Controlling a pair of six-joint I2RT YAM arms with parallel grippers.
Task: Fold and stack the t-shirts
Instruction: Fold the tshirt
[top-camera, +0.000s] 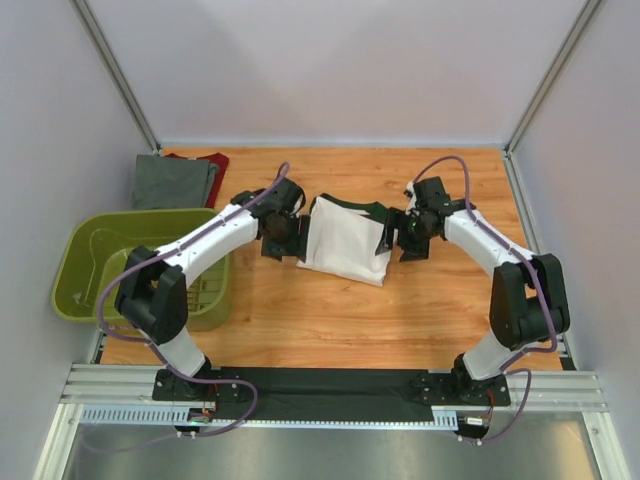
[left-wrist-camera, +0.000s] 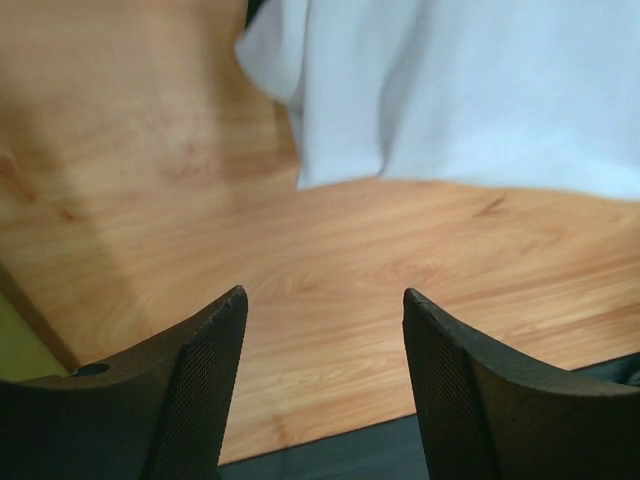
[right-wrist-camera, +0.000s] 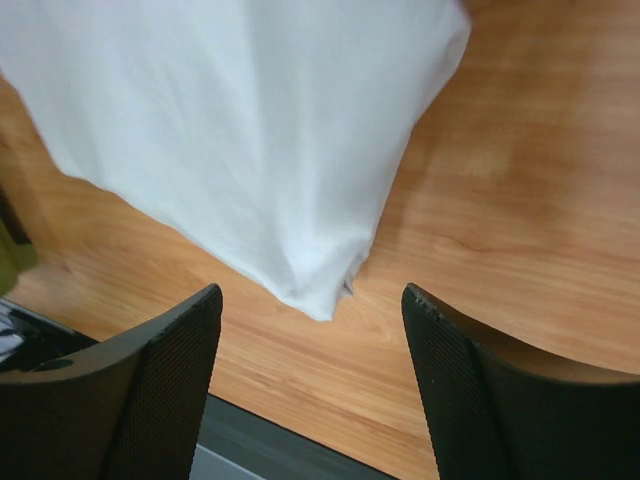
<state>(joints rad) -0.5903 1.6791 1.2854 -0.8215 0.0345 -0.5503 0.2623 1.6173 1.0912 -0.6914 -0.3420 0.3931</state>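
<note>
An olive-green basket (top-camera: 95, 262) sits at the far left of the wooden surface (top-camera: 330, 320). Behind it a folded grey t-shirt (top-camera: 175, 182) appears to lie on a dark red t-shirt (top-camera: 215, 160), probably the stack in progress, parked away from the working area. At centre, the left hand (top-camera: 283, 238) hovers just beside the white t-shirt (top-camera: 345, 242), fingers spread with nothing between them. The shirt, its dark green collar part at the far edge, lies folded into a compact panel between the two arms, likely so each can reach a side. The right hand (top-camera: 410, 235), likewise spread and empty, flanks the opposite edge. Count: three t-shirts, one basket, two hands.
</note>
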